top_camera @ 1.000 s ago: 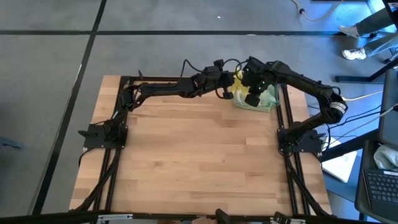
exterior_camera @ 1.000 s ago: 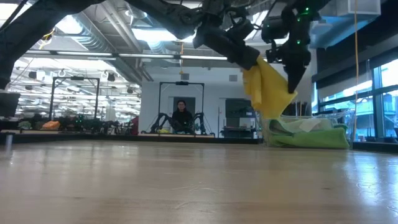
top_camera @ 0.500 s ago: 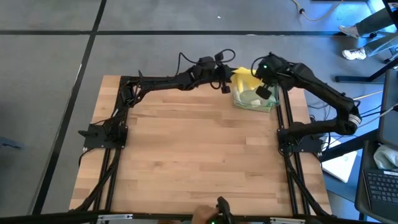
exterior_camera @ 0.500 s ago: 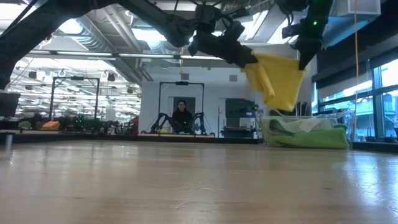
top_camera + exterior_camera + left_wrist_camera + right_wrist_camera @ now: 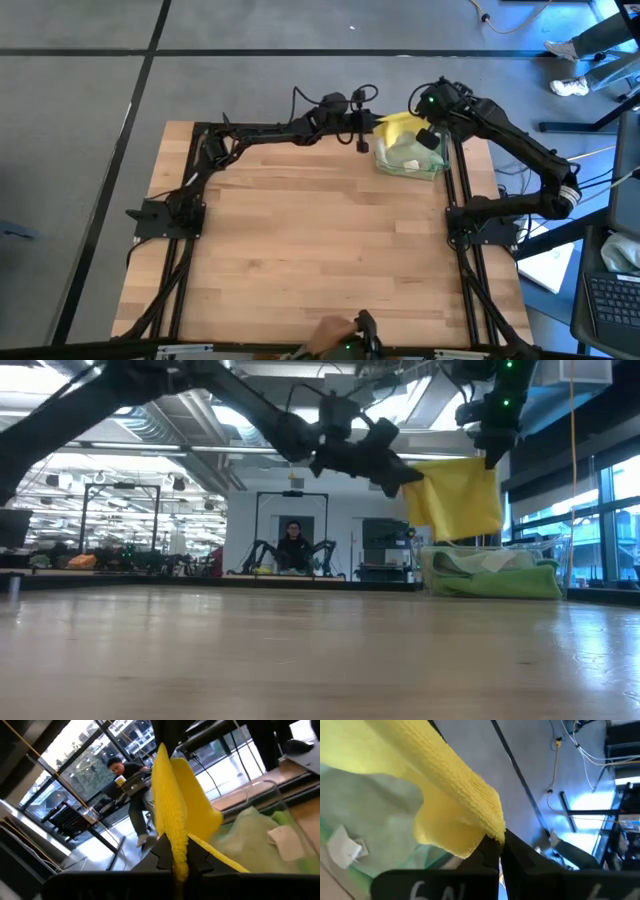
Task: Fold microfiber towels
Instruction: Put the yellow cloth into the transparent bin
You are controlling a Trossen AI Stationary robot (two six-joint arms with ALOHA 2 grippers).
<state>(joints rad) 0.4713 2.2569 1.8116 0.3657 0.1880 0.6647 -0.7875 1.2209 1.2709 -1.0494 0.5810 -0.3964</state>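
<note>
A bright yellow towel hangs spread in the air between my two grippers, above the clear bin at the table's far right. My left gripper is shut on the towel's left upper corner and my right gripper on its right upper corner. Its lower edge hangs free above the bin. Pale green and bright green towels lie crumpled in the bin; one shows a white tag. My left gripper pinches the yellow towel's upper corner between its two fingers, coming level from the table's left. The cloth there is bunched into a ridge and hangs clear of the bin. My right gripper pinches the opposite upper corner between its fingertips, slanting down from above. The top edge runs roughly level between the two holds.
The bin stands by the table's far right corner, beside the right arm's black frame rail. The wooden tabletop stretches toward the near edge. Beyond the table a person sits in the room.
My right gripper has risen and gone toward the table's right edge with one corner of the yellow towel. My left gripper has shifted toward the far edge and tipped level. The towel, bunched and hanging at first, is now spread out between them, higher above the bin.
</note>
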